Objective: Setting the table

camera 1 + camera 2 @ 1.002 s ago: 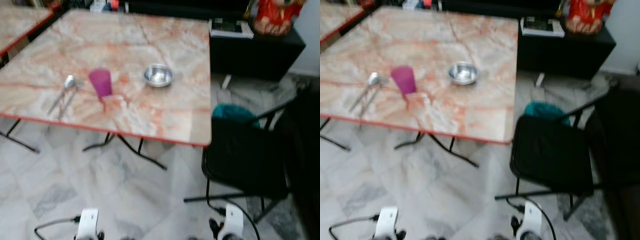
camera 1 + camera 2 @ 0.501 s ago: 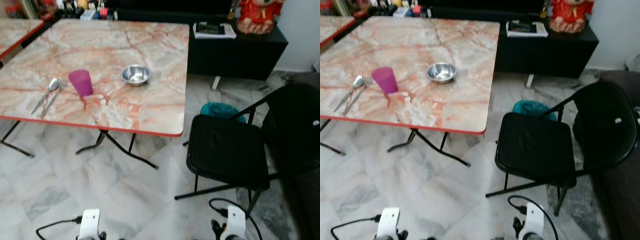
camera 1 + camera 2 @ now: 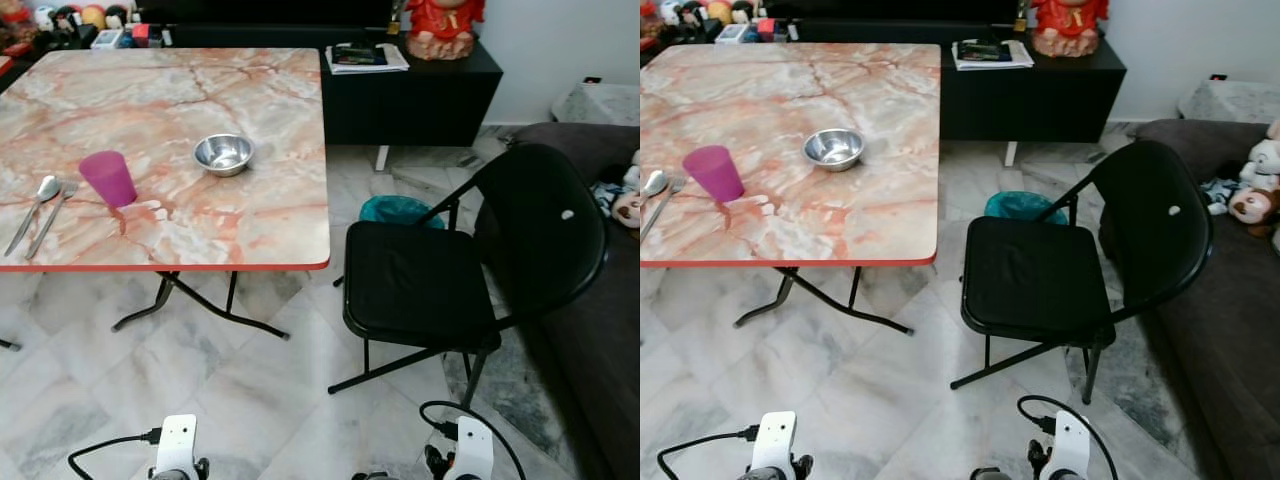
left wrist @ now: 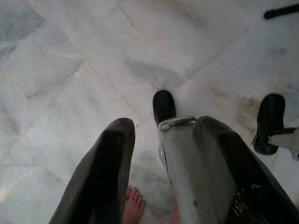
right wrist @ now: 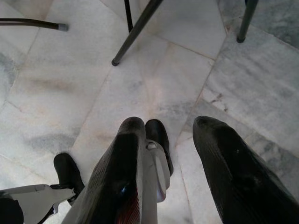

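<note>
Left jaws (image 4: 159, 140): two long black ribbed fingers standing apart, empty, pointing down at the pale grey veined marble floor (image 4: 70, 70); the arm hangs low. Right jaws (image 5: 168, 140): likewise apart and empty over the same floor, near the thin black tubular legs of the black folding metal chair (image 3: 440, 275). Both arms hang idle, well apart from the table. Square pink-and-cream marble-patterned table with red edge (image 3: 250, 215): carries a round shiny steel bowl (image 3: 223, 154), a translucent magenta plastic cup (image 3: 107, 178) standing upright, and, beside the cup, a steel spoon (image 3: 36, 198) and steel fork (image 3: 50, 215) lying side by side. No readable writing. Behind the table stands a low black cabinet (image 3: 420, 95) bearing a red figurine (image 3: 441, 25).
</note>
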`<state>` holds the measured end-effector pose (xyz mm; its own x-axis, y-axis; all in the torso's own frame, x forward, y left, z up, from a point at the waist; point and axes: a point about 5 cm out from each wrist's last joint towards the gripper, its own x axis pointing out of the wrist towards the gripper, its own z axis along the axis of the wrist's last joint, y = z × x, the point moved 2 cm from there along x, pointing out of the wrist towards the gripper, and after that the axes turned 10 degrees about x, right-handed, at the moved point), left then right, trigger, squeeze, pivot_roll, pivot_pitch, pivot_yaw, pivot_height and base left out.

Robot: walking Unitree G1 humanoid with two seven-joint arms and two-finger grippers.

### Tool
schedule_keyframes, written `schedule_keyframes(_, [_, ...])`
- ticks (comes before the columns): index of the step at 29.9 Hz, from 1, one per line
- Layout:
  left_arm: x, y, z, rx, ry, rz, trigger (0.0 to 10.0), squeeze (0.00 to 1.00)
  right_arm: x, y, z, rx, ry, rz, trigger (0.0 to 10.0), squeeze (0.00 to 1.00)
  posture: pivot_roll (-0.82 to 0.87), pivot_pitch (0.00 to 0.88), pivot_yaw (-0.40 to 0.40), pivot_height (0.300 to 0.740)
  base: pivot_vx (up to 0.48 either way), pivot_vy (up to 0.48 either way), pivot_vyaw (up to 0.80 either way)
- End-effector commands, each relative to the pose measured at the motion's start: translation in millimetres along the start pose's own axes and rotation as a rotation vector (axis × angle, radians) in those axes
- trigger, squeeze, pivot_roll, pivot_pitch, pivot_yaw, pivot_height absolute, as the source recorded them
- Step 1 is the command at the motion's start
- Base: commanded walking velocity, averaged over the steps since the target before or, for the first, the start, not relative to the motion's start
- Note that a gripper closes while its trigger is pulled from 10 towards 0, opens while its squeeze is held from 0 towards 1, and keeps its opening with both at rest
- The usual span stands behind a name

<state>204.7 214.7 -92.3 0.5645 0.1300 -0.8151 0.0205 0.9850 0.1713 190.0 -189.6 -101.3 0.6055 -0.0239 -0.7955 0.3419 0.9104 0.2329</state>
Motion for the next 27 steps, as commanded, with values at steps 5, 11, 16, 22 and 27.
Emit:
schedule_keyframes(5, [0.2, -0.4, 1.5, -0.032, -0.008, 0.014, 10.0, 0.00, -0.2, -0.8, -0.4, -0.004, 0.001, -0.002, 10.0, 0.00, -0.05, 0.135, -0.008, 0.740, 0.000, 0.000, 0.00])
schedule_keyframes(11, [0.4, -0.9, 1.5, -0.034, 0.000, 0.015, 10.0, 0.00, 0.2, -0.1, 0.1, -0.003, 0.006, -0.004, 10.0, 0.00, -0.06, 0.142, -0.008, 0.740, 0.132, 0.000, 0.00])
schedule_keyframes(16, [0.4, -0.7, 1.5, -0.034, 0.001, 0.017, 10.0, 0.00, 0.3, 0.1, -0.4, -0.001, 0.011, -0.002, 10.0, 0.00, -0.06, 0.143, -0.008, 0.740, 0.274, 0.000, 0.00])
schedule_keyframes(22, [0.4, -1.2, 1.4, -0.040, 0.002, 0.020, 10.0, 0.00, 0.1, -0.1, -0.1, -0.009, 0.009, 0.003, 10.0, 0.00, -0.06, 0.145, -0.010, 0.740, 0.302, 0.000, 0.00])
schedule_keyframes(27, [0.4, -3.0, 1.4, -0.042, 0.002, 0.016, 10.0, 0.00, -0.1, -0.7, -0.8, -0.010, 0.008, 0.002, 10.0, 0.00, -0.06, 0.144, -0.012, 0.740, 0.340, 0.000, 0.00])
